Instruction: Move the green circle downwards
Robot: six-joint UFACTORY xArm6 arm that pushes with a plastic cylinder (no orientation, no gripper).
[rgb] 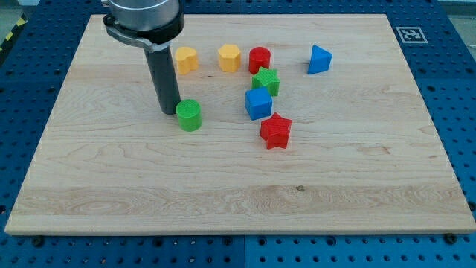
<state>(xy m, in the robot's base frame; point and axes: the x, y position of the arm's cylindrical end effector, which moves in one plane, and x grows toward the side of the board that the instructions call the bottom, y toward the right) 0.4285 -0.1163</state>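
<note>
Now my tip [170, 112] rests just up-left of the green circle [189, 115], seemingly touching it, left of the worktop's [357, 193] middle. No jaws show; the rod's mount is cut off at the view's top.

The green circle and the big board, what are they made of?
The green circle looks like plastic: one solid bright colour with a dull, slightly ridged surface, maybe 3D printed. The board looks like pale wood, since grain lines and joined strips run across it, with a smooth matt finish. My tip sits just at the circle's upper left.
</note>
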